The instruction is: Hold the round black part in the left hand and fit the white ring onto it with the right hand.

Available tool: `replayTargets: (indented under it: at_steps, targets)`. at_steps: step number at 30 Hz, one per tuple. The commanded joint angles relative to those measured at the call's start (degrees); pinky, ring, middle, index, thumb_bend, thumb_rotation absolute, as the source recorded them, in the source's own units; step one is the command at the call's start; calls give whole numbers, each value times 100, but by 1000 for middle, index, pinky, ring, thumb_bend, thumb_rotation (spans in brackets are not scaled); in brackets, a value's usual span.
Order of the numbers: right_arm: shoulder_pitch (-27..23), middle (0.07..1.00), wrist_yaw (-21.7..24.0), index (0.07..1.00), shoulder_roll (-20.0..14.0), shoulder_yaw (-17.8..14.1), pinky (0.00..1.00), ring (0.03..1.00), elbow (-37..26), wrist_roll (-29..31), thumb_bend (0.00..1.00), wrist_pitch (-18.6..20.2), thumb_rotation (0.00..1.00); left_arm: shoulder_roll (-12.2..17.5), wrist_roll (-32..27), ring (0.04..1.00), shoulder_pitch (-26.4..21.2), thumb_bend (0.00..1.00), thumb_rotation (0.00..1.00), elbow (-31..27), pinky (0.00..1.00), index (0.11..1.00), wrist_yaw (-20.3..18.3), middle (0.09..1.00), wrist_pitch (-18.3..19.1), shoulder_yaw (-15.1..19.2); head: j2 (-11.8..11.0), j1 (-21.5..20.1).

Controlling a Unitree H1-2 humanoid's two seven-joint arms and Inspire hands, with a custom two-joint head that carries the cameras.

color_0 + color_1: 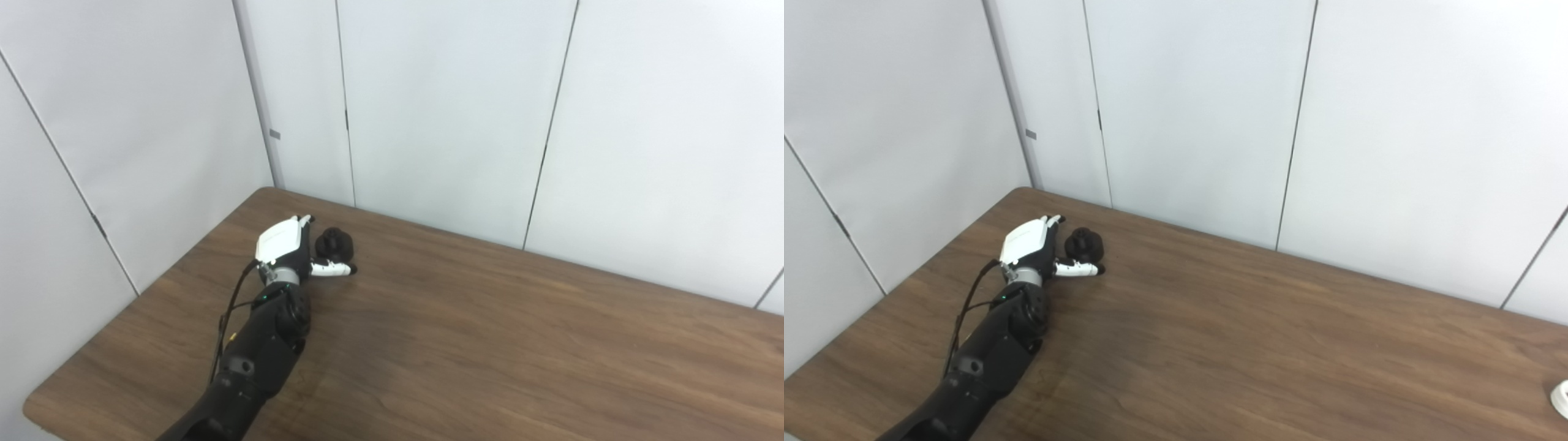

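A brown wood-grain table (490,343) is filling the lower part of both views, its near left corner rounded and its far edge running up against the walls. Pale grey-white wall panels (453,110) are standing behind it, split by thin dark vertical seams (551,122). The left wall (122,135) is meeting the back wall at a lighter corner post (257,104). Soft, even light is falling across everything, leaving a faint sheen on the tabletop.

Bright, even overhead light; soft glare on table (490,343); faint shadows; slightly soft focus throughout.
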Motion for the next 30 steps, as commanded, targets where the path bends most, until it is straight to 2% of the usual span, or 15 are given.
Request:
replayTargets:
  at_steps: [1, 9, 26, 29, 30]
  targets:
    - [149, 1000, 56, 1000, -84, -8, 1000, 1000, -68, -41, 743, 16, 992, 182, -10, 982, -227, 975, 413, -69, 1000, 922, 201, 980, -73, 11, 14, -17]
    - [220, 1000, 38, 1000, -95, -30, 1000, 1000, -125, -72, 731, 34, 998, 193, -41, 978, -229, 997, 469, -75, 1000, 929, 163, 975, -34, -91, 47, -47]
    - [300, 1000, 41, 1000, -104, -32, 1000, 1000, -215, -105, 744, 42, 1000, 193, -224, 980, -206, 1000, 455, 31, 1000, 931, 232, 981, -120, -175, 72, -75]
    - [311, 1000, 33, 1000, -101, -32, 1000, 1000, -246, -119, 746, 66, 1000, 168, -240, 989, -222, 952, 412, 51, 1000, 899, 258, 982, -78, -155, 69, -75]
    - [313, 1000, 39, 1000, -105, -32, 1000, 1000, -237, -105, 744, 61, 1000, 146, -240, 986, -238, 884, 338, 103, 1000, 838, 369, 973, -124, -129, 69, -75]
